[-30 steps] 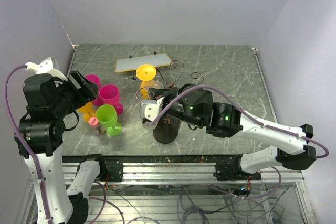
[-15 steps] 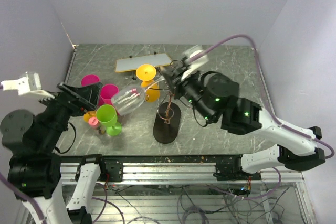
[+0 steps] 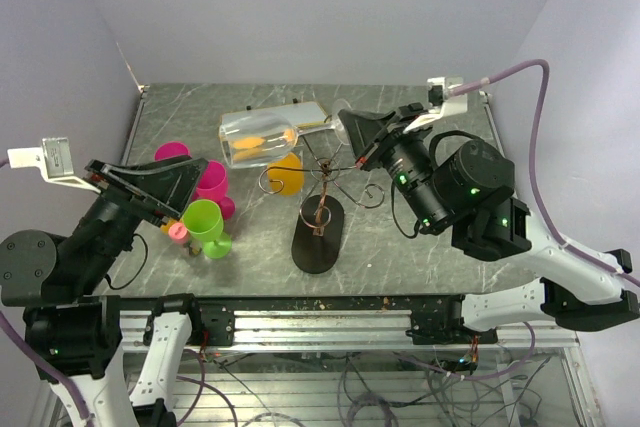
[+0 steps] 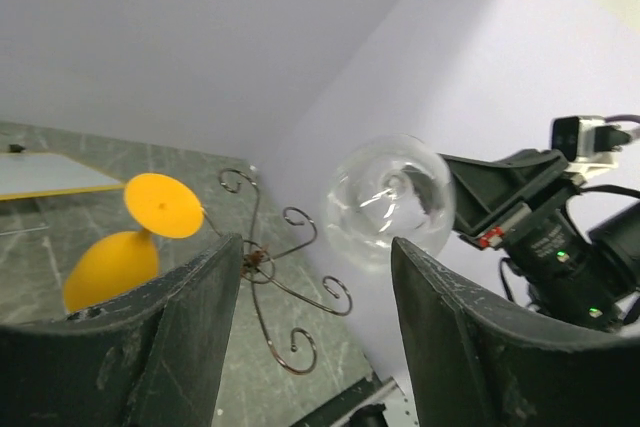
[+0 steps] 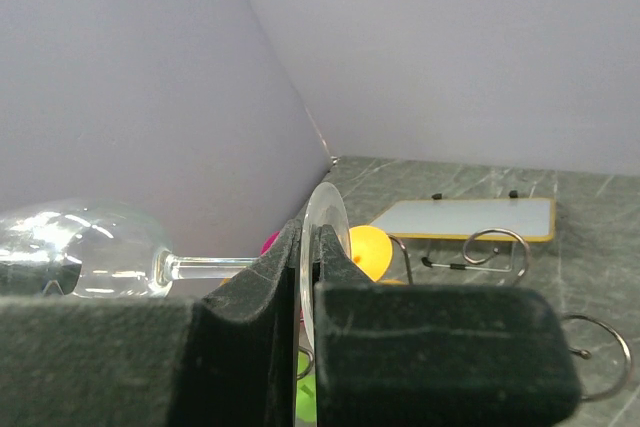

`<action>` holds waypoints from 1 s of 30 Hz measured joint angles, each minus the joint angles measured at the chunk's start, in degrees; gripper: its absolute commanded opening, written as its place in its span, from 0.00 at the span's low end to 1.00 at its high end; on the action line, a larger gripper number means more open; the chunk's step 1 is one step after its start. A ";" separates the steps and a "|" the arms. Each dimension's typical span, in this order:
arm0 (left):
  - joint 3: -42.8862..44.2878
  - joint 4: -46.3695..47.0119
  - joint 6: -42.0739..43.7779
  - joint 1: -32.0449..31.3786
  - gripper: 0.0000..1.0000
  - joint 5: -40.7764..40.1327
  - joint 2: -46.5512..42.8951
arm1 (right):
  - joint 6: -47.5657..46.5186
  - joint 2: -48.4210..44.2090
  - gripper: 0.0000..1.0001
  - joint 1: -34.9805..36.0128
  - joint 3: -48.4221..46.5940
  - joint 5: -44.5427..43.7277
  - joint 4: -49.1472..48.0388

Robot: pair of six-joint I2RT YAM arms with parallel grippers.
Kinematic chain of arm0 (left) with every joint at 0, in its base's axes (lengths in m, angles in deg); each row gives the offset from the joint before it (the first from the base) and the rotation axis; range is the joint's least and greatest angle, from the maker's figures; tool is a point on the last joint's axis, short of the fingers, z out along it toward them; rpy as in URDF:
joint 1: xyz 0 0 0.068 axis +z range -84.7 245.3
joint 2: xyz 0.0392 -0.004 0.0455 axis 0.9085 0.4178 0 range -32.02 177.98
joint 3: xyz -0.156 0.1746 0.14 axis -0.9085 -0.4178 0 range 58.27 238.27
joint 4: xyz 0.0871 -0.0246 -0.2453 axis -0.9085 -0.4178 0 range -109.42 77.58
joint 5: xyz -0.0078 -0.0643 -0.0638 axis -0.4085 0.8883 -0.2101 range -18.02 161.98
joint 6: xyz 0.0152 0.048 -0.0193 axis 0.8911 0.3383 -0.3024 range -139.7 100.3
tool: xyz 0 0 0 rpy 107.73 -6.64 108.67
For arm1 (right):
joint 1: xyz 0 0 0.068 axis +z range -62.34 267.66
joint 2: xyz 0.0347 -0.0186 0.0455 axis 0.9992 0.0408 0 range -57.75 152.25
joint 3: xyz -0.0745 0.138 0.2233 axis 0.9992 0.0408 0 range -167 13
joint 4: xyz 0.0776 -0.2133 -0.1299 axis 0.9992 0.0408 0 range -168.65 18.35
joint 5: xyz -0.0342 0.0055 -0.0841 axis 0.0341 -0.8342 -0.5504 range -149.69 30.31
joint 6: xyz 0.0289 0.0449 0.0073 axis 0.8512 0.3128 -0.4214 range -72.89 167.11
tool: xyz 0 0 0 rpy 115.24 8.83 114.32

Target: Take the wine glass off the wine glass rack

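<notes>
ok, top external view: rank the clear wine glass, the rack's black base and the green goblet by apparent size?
1. clear wine glass: largest, but it is up off the table and nearer the camera, which inflates it.
2. rack's black oval base.
3. green goblet: somewhat smaller than the base.

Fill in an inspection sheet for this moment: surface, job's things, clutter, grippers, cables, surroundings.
Surface: grey marbled table.
Job's things: clear wine glass off the wine glass rack, held sideways by its foot; orange glass by a rack arm.
Clutter: pink cups, green glass, white board.
Grippers: right gripper shut on the glass foot; left gripper open, empty.
Cables: purple cable arcs above the right arm, apart from the rack.
Surroundings: plain lilac walls.
</notes>
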 measured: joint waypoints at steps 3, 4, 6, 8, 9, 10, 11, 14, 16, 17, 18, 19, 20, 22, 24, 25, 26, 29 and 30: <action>-0.44 2.91 -1.92 0.00 0.70 2.45 0.63 | -0.76 0.63 0.00 0.00 0.44 2.25 -1.20; -0.46 3.54 -2.38 0.00 0.68 3.13 0.87 | -1.03 0.61 0.00 0.00 0.94 3.15 -1.77; -0.48 4.76 -3.26 0.00 0.63 4.66 1.36 | -1.49 0.59 0.00 0.00 1.79 4.81 -2.91; -0.74 6.01 -4.00 0.00 0.60 6.56 1.95 | -2.14 0.61 0.00 0.02 2.40 6.58 -3.96; -0.92 6.27 -4.17 0.00 0.57 7.54 2.23 | -2.36 0.63 0.00 0.02 2.54 7.28 -4.48; -1.03 6.34 -4.20 0.00 0.56 8.41 2.58 | -2.60 0.66 0.00 0.02 2.62 7.89 -5.01; -1.09 6.32 -4.15 0.00 0.53 9.22 2.95 | -2.78 0.68 0.00 0.02 2.64 8.37 -5.53; -1.03 5.42 -3.21 0.00 0.47 10.95 4.00 | -3.26 0.74 0.00 0.02 2.64 9.33 -7.04; -0.59 3.89 -1.97 0.00 0.38 11.87 4.68 | -3.69 0.96 0.00 0.02 2.62 9.84 -7.91; -0.24 3.13 -1.38 0.00 0.33 12.26 5.05 | -3.96 1.16 0.00 0.00 2.60 10.05 -8.28; 0.17 2.56 -0.98 0.00 0.29 12.50 5.33 | -4.42 1.42 0.00 -0.04 2.60 10.38 -8.57; 0.57 2.12 -0.48 0.00 0.25 12.74 5.62 | -4.83 1.68 0.00 -0.11 2.60 10.73 -8.79; 0.92 1.57 0.02 0.00 0.22 13.00 5.90 | -5.46 2.08 0.00 -0.20 2.60 11.15 -9.16; 1.27 0.66 0.70 0.00 0.09 13.11 6.27 | -6.84 2.67 0.01 -0.33 2.60 11.47 -9.92; 1.42 -0.33 1.57 0.00 0.07 12.70 6.69 | -8.90 2.97 0.22 -0.39 2.60 11.76 -11.17; 1.90 -1.18 1.81 0.00 0.07 12.52 7.08 | -9.99 3.15 0.34 -0.42 2.60 11.85 -11.69; 2.89 -2.27 1.84 0.00 0.07 11.93 7.65 | -11.10 3.43 0.47 -0.39 2.60 12.02 -12.41; 6.78 -7.32 2.69 0.00 0.07 8.17 9.53 | -14.80 4.46 0.75 -0.28 2.62 12.09 -14.60; 8.22 -9.11 3.06 0.00 0.07 6.43 10.21 | -16.79 4.83 0.85 -0.20 2.67 11.63 -15.21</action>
